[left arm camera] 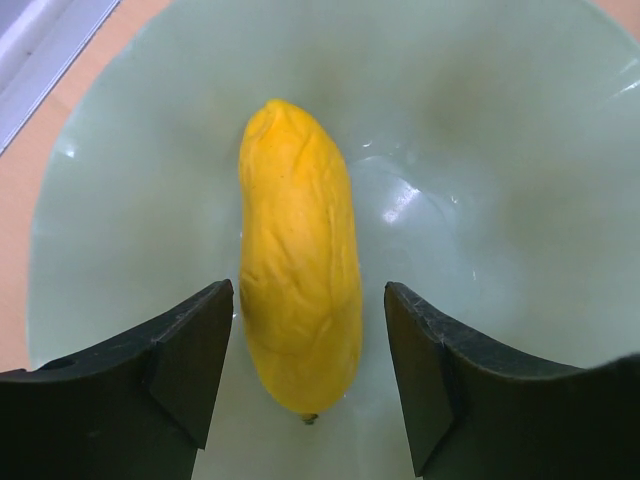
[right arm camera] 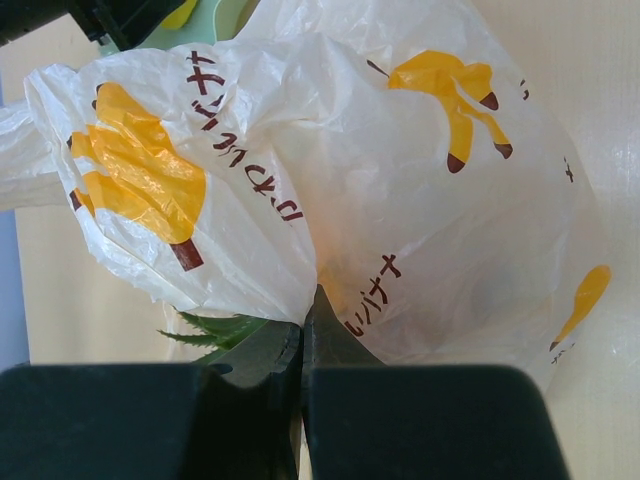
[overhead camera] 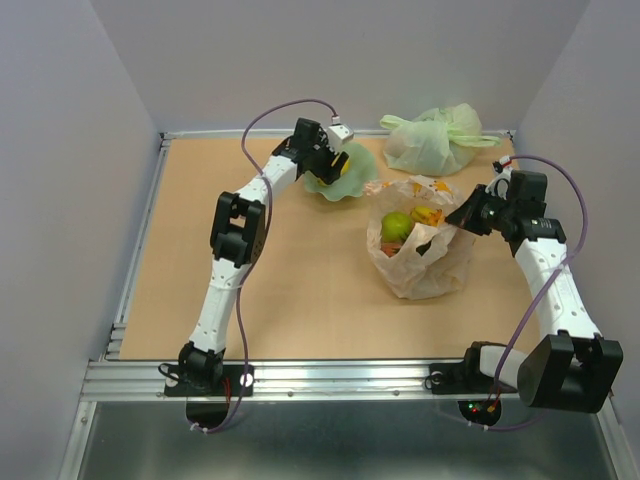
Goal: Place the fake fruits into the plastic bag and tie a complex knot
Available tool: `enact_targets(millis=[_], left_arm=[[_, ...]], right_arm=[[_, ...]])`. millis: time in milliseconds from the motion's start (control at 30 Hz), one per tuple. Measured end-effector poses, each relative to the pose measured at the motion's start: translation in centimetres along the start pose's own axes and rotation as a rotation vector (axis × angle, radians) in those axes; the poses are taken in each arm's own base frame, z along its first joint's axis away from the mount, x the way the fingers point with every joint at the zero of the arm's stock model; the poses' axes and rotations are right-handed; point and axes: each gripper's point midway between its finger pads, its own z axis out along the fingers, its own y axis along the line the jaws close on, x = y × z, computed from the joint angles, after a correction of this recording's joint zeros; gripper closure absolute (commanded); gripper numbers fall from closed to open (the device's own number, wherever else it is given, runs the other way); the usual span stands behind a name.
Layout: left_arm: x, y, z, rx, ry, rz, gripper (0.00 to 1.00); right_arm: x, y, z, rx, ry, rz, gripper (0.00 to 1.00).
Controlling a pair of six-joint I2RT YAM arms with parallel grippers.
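Left gripper [overhead camera: 336, 160] is at the far centre of the table [overhead camera: 300, 300], pointing down into the pale green scalloped bowl [overhead camera: 352, 186]. In the left wrist view, the left gripper [left arm camera: 308, 300] is released. Its 2 fingers [left arm camera: 190, 350] straddle the near half of a yellow fruit [left arm camera: 296, 230], which lies flat on the bowl [left arm camera: 480, 150] floor. There's a clear gap on the right finger. The left finger is just beside the skin and I cannot tell whether it touches. The yellow fruit [overhead camera: 345, 165] is the only 1 visible in the bowl.

Right gripper [overhead camera: 468, 215] is at the right side of the plastic bag [overhead camera: 425, 265], up at its rim. In the right wrist view, the right gripper [right arm camera: 303, 320] is clenched, with a fold of the plastic bag [right arm camera: 420, 200] pinched between the closed fingers. The film is whitish with orange and brown print. Some green spiky leaves [right arm camera: 215, 325] poke out below the film, just left of the fingers (can't tell which fruit they belong to).

The bag stands right of centre on the table with its mouth open upward. Inside it are 1 green fruit [overhead camera: 396, 226] and a bunch of yellow bananas [overhead camera: 428, 215] just right of it. Anything deeper is hidden by the film.

A pale green knotted bag [overhead camera: 432, 140] sits at the far edge, apart from the plastic bag and right of the bowl.
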Motion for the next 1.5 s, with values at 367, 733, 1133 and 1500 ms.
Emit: enact_targets(millis=[367, 733, 1133, 1500], left_arm=[[3.0, -0.1, 1.3, -0.020, 0.073, -0.087, 0.64], [1.5, -3.4, -4.2, 0.056, 0.031, -0.183, 0.78], [-11.9, -11.6, -28.5, 0.158, -0.390, 0.023, 0.77], [-4.8, -28.2, -24.9, 0.475, -0.122, 0.119, 0.70]], right_arm=[[-0.1, 0.2, -0.3, -0.003, -0.008, -0.004, 1.00], [0.0, 0.4, -0.3, -0.012, -0.004, -0.004, 1.00], [0.3, 1.6, -0.8, -0.080, 0.008, -0.027, 1.00], [0.2, 2.4, -1.0, -0.119, 0.008, -0.031, 0.99]])
